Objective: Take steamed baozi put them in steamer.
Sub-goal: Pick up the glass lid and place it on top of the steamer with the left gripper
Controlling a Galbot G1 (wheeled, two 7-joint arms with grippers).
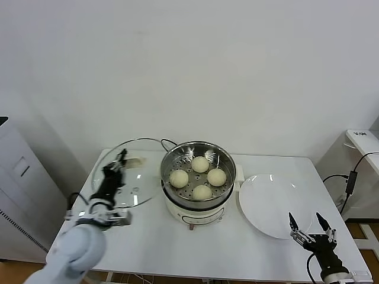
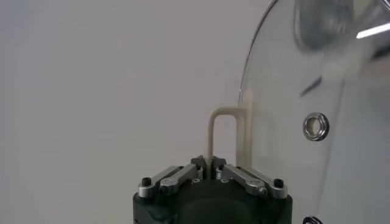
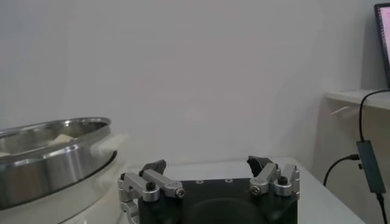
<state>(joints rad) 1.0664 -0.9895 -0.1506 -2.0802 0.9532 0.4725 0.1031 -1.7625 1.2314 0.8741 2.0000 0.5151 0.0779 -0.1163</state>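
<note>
In the steamer [image 1: 198, 177] at the middle of the desk [image 1: 177, 248], all four steamed baozi [image 1: 201, 164] sit on the perforated steel floor. Beside it the left gripper [image 1: 120, 160] is clamped on the cream handle [image 2: 224, 137] of the glass lid [image 1: 127, 180], held tilted; a weak grip could let it swing onto the steamer rim or the buns. The right gripper [image 1: 308, 223], fingers apart, waits beyond the empty white plate [image 1: 275, 204] near the desk's front edge, leaving open room.
</note>
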